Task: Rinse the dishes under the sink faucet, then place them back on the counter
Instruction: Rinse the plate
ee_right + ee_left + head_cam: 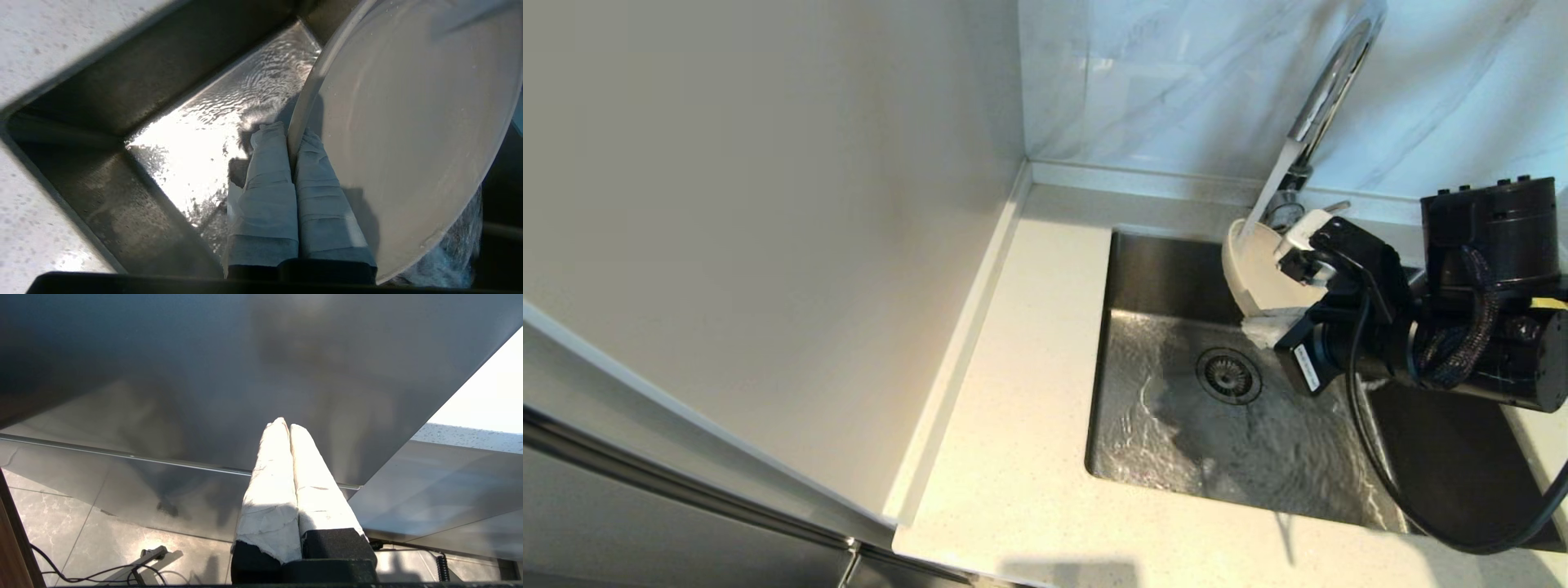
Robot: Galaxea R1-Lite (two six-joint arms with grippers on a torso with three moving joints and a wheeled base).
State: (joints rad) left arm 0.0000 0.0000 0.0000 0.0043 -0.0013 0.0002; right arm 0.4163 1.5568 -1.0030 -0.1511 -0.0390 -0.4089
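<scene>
My right gripper (pixel 1262 325) is shut on the lower rim of the pale-yellow bowl (pixel 1258 265) and holds it tilted on edge over the sink (pixel 1160 261), at the back right. Water runs from the chrome faucet (pixel 1327 90) onto the bowl's upper rim and spreads across the basin floor around the drain strainer (pixel 1229 376). In the right wrist view the taped fingers (pixel 271 163) pinch the bowl (pixel 408 122) at its rim. The left gripper (pixel 286 425) is shut on nothing, parked low beside a cabinet panel. Plate and chopsticks are out of view.
The speckled counter (pixel 1013 392) runs along the sink's left and front sides, bounded by a tall pale side panel (pixel 768 204) on the left. The marble wall panel (pixel 1176 82) stands behind the faucet. A black cable (pixel 1388 482) hangs from the right arm across the basin.
</scene>
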